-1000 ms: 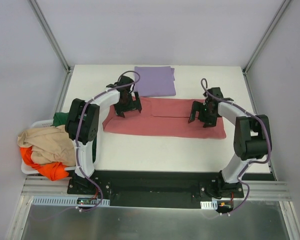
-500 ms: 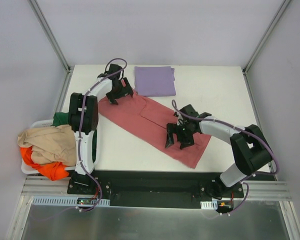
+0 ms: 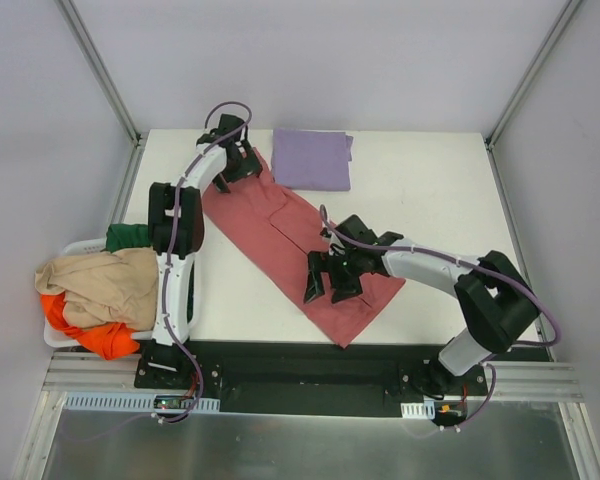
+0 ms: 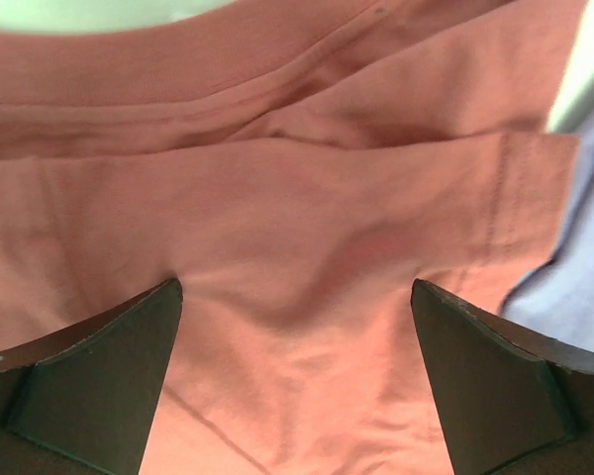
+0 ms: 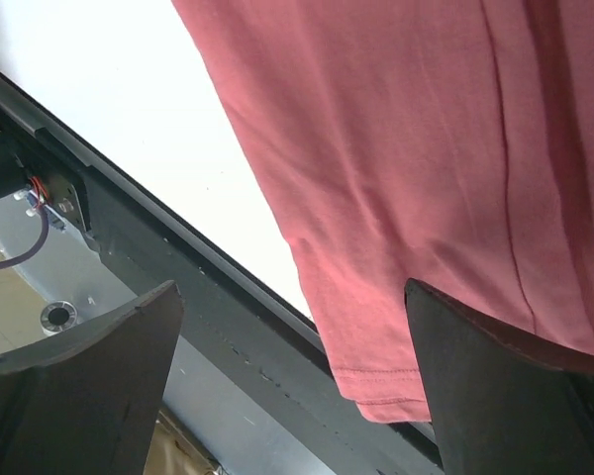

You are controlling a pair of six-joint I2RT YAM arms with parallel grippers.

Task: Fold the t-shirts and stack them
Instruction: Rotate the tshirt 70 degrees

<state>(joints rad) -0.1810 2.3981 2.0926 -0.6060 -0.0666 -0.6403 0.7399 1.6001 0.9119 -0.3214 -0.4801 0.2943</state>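
Red shirt (image 3: 265,235): lies flat on the white table (image 3: 430,180) as a long folded strip, running on a slant from 11 o'clock to 5 o'clock in the top view. Its 5 o'clock corner reaches past the table's near edge, over the black rail. A sleeve is folded in at the far end and its hem shows in the left wrist view.
Basket (image 3: 50,340): sits off the table at 8 o'clock and holds tan (image 3: 90,285), orange (image 3: 95,340) and green (image 3: 130,238) clothes in a heap.
Purple shirt (image 3: 312,160): folded square at 12 o'clock by the far edge, just beside the red shirt's far end. In the left wrist view the two seem to touch.
Right gripper (image 3: 325,285) (image 5: 292,289): over the red shirt's 5 o'clock part, jaws spread wide with nothing clamped and cloth showing between the fingers.
Left gripper (image 3: 232,165) (image 4: 295,287): at the red shirt's 11 o'clock end, jaws likewise spread wide and gripping nothing, fingertips down at the cloth.
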